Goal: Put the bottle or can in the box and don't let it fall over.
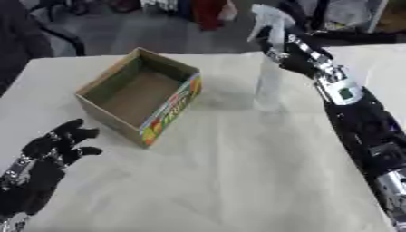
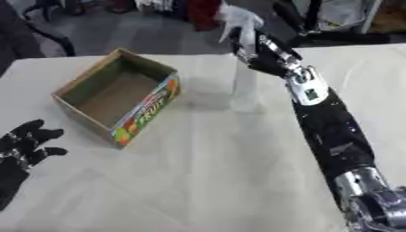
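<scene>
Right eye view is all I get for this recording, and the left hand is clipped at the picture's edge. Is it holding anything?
Observer: No. The left eye view shows the whole left hand, with its fingers spread and nothing in it.
Operator: Good. I can see the right hand curled round the upright bottle myself. Where does the left arm come in from?
Observer: The left forearm rises from the lower left corner, black with silver at the wrist.
</scene>
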Robot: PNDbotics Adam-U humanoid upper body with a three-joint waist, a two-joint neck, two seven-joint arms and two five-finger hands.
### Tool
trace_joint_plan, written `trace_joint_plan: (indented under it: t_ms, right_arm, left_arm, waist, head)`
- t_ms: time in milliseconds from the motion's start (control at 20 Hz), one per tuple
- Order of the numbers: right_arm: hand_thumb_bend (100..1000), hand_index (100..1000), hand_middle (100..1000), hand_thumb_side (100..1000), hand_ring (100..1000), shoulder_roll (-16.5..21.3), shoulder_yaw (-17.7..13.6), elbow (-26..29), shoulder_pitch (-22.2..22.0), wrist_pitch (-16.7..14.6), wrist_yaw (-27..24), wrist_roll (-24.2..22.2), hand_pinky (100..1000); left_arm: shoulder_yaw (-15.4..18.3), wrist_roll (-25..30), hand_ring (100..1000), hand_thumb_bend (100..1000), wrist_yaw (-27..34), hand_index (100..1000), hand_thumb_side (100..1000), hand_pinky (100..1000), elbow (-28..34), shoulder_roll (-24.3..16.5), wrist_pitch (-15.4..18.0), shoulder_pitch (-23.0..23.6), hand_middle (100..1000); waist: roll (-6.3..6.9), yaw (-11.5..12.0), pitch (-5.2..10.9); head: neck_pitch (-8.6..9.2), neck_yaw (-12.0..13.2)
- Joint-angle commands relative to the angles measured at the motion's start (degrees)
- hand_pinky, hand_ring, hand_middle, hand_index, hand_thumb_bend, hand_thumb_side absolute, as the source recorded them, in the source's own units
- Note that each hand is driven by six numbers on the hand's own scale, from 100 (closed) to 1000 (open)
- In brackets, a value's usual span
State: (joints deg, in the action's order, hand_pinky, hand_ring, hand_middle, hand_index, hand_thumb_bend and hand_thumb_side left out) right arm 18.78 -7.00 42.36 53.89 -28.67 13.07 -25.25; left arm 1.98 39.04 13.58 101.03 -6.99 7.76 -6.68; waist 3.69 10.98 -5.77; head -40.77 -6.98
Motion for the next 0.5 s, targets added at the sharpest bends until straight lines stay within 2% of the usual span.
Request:
trace_joint_plan:
  t_ms: [50,500]
  right_arm:
    - [100,924,842,575,878,0.34,0.05,0.55,1.26,0.18,-0.08,-0.42,859]
    - [100,905,821,560,865,0.24,-0.30,-0.57,0.56,1.08,1.09,-0.19,852]
  left_arm:
    - [-0.04,0.18,924,170,0.30,934,931,779,1.07,-0.17,0.02,-0.83,746]
    - [-0.02,0.17,924,167,0.39,935,929,780,1.14,-0.10,-0.01,-1.04,746]
  waist:
    - [-0.12,0.10,0.46]
    - [-0.09,0.03,0.35]
  head:
    - [0.57,-0.21]
    - [0.54,-0.11]
